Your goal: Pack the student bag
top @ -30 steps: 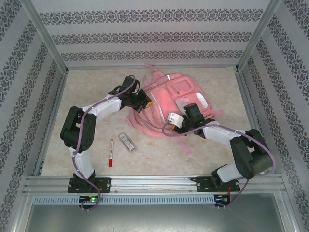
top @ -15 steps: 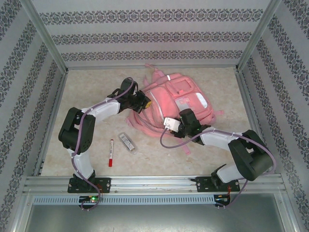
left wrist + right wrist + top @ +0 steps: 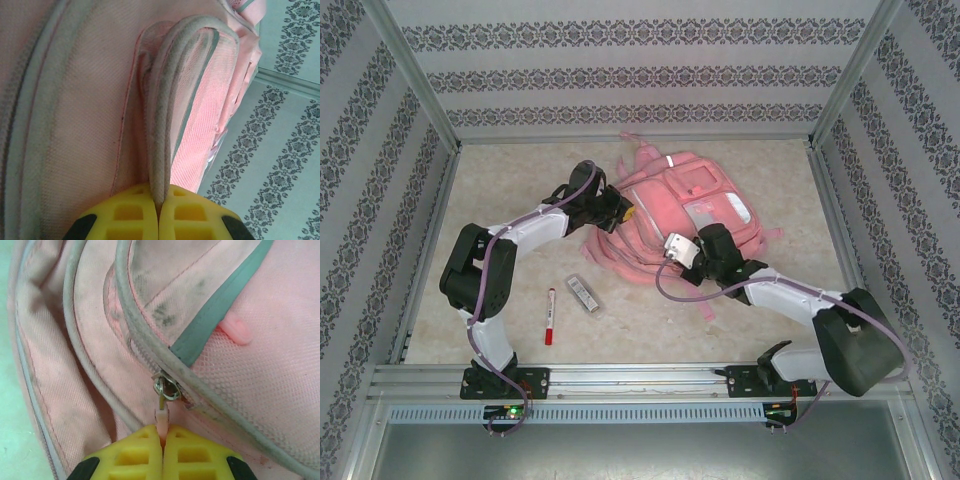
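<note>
— Top external view puts the student bag (image 3: 670, 205), that large soft pink fabric backpack, flat on the far middle of the pale marbled counter (image 3: 510, 190), with both arms reaching onto it. Why two?

— One to anchor, I'd say. In the left wrist view the left hand (image 3: 159, 212) has its yellow fingers pressed together on a grey corded rim of pink mesh (image 3: 157, 125) at the bag's side. Cloth that soft would slide or bunch if nothing pinned it.

— And the right?

— In the right wrist view the right hand (image 3: 162, 440) is pinched tight on the small pale pink pull tab (image 3: 161, 416) hanging from the metal zip slider (image 3: 167, 388). How far that zip is already open I cannot tell.

— So nothing's packed?

— I judge not. The red marker pen (image 3: 550, 316) and the small clear rectangular case (image 3: 583, 293) lie on the counter, well apart from the bag, near the left arm. My guess is they wait there until the bag has a mouth to take them. That tab is thin and could slip from the pinch under a hard pull.
</note>
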{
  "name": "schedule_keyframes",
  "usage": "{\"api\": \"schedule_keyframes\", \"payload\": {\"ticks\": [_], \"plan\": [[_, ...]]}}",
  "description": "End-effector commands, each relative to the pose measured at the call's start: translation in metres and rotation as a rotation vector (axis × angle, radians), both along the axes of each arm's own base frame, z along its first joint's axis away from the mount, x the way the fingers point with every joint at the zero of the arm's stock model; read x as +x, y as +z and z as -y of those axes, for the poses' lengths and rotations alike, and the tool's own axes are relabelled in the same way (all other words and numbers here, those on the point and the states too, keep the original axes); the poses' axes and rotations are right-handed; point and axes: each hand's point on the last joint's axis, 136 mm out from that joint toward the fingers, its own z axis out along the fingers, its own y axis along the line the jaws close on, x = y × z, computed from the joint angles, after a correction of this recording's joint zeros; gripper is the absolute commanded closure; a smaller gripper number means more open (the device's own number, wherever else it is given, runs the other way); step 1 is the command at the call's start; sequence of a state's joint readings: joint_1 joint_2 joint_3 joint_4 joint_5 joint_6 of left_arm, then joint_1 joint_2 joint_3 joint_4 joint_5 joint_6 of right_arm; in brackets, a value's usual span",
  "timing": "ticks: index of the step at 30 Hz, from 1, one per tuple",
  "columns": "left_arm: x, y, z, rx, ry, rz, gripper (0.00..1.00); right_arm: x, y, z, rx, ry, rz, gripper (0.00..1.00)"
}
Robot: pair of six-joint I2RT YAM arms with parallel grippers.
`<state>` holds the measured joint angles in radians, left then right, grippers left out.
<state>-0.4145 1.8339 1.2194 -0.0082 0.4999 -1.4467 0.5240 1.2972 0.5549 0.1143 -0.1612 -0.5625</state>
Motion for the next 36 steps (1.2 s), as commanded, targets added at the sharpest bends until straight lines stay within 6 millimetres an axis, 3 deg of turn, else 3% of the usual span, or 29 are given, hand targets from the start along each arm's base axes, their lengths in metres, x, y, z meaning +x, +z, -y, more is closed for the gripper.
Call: {"api": "schedule_keyframes", "payload": {"ticks": [1,12,21,27,30,33,36], "plan": [[-0.012,0.022,0.026,-0.080,-0.029,0.018,1.00,0.002,0.036,-0.010,0.155,0.002,0.011,1.00],[-0.017,0.024,0.046,-0.081,-0.020,0.021,1.00,-0.020,0.047,-0.037,0.402,-0.064,-0.447,1.00],[-0.023,0.016,0.063,-0.076,-0.040,0.013,1.00,-0.035,0.056,-0.075,0.539,0.003,-0.594,1.00],[-0.022,0.009,0.064,-0.048,-0.052,0.020,1.00,-0.038,0.053,-0.075,0.556,-0.023,-0.666,1.00],[-0.026,0.006,0.070,-0.023,-0.072,0.035,1.00,-0.041,0.053,-0.088,0.591,0.017,-0.690,1.00],[-0.025,0.002,0.077,-0.010,-0.124,0.063,1.00,-0.043,0.049,-0.091,0.551,0.081,-0.620,0.82],[-0.027,-0.007,0.074,0.018,-0.163,0.062,1.00,-0.057,0.053,-0.081,0.446,0.220,-0.502,0.75]]}}
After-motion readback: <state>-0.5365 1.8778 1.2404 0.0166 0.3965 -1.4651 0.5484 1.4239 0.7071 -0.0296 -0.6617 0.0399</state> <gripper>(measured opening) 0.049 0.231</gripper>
